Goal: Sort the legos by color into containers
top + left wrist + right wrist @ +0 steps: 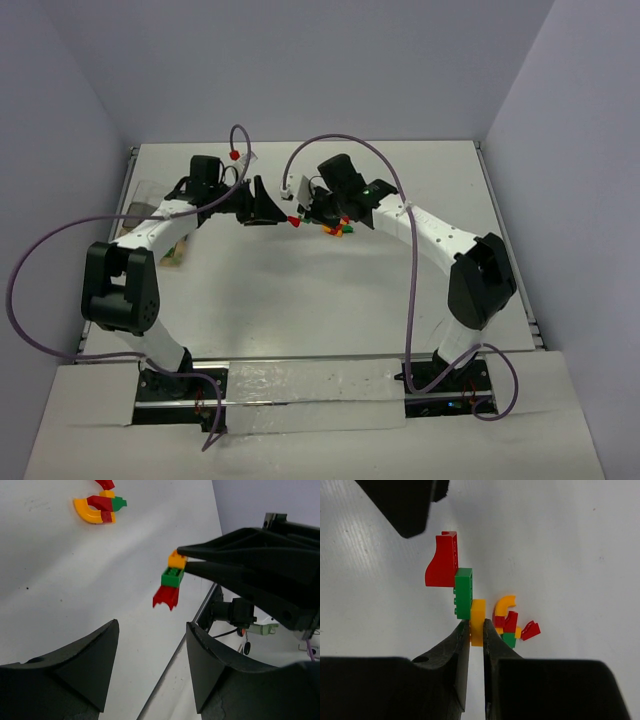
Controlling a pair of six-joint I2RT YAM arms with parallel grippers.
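Right hand [476, 626] is clamped on an orange brick [478, 611], the fingertips pinching its lower end from both sides. That brick is the near end of a stack of three: a green brick [464, 592] is joined to it, and a red brick [442, 562] with a curved side sits at the far end. The stack is held clear of the table [300, 300], sticking out past the fingertips.

Left hand [151, 630] faces it with its fingers well apart and nothing between them. In the left wrist view the stack hangs just beyond the gap, red end nearest, touching neither finger. In the right wrist view one dark left finger shows near the red brick, apart from it.

More legos lie on the table in a small heap [100, 507] of red, orange and green pieces, one of them an orange arch, close to the right hand.

Containers [176, 252] sit at the left edge of the table, mostly hidden under the left arm, well apart from the stack and the heap.
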